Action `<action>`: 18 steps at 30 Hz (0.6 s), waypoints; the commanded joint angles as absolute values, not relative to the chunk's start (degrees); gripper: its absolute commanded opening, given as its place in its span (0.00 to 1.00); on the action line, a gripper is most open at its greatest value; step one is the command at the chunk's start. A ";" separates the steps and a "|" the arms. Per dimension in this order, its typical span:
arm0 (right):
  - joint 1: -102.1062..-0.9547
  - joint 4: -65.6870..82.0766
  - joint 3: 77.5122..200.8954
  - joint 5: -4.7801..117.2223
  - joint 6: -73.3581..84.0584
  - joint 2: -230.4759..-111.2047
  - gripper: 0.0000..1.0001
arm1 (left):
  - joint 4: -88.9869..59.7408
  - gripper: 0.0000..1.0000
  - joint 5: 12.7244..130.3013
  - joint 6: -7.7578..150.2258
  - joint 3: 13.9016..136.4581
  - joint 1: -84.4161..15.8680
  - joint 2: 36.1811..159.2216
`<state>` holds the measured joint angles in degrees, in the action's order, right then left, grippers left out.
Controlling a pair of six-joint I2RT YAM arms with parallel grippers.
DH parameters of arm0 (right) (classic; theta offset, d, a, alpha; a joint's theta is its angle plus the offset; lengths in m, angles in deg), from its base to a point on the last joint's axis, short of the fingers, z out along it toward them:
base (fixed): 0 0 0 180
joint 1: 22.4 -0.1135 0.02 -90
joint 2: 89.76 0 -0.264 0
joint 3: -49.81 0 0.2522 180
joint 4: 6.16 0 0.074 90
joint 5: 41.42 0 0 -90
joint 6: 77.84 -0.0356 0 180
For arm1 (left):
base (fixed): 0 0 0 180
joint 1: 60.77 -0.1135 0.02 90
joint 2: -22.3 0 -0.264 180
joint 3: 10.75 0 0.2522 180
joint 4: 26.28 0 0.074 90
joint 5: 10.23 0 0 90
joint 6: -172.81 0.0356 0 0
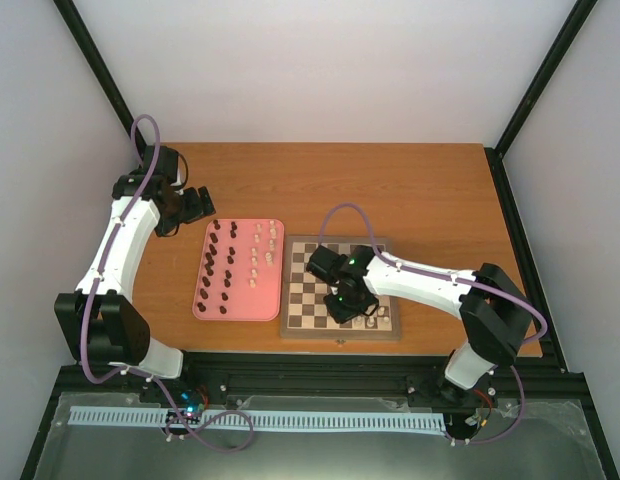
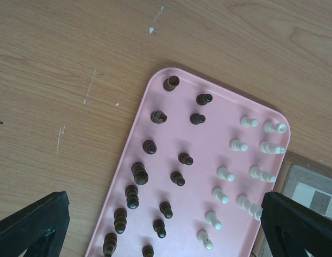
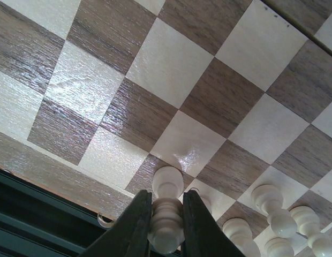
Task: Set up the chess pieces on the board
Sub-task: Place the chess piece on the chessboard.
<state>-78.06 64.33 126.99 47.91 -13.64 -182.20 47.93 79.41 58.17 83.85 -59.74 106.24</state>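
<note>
Pink tray (image 2: 211, 144) of brown, cream chessmen (image 2: 139, 173)

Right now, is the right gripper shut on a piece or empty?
The right gripper is shut on a cream-white piece: both fingers pinch its stem over the board.

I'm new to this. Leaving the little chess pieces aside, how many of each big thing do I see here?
Robot arms (left arm, right arm): 2
Pink tray: 1
Chessboard: 1
Total: 4
</note>
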 commanded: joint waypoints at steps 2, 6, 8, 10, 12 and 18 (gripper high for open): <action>-78.48 63.06 126.45 46.90 -14.21 -183.24 0.11 | 47.69 1.00 79.37 58.47 84.83 -59.56 106.47; -78.48 62.68 126.54 47.33 -14.18 -183.54 0.11 | 47.77 1.00 79.50 58.39 84.83 -59.59 106.53; -78.43 62.54 126.62 47.98 -13.93 -183.37 0.13 | 47.77 1.00 79.49 58.46 84.96 -59.59 106.71; -78.52 62.61 126.62 48.34 -13.83 -183.07 0.14 | 47.86 1.00 79.58 58.54 85.07 -59.55 106.77; -78.61 62.73 126.53 48.64 -13.88 -182.74 0.14 | 47.91 1.00 79.63 58.50 85.24 -59.59 106.90; -79.50 62.84 126.31 49.04 -14.29 -181.92 0.13 | 48.00 1.00 79.64 58.47 85.48 -59.55 107.07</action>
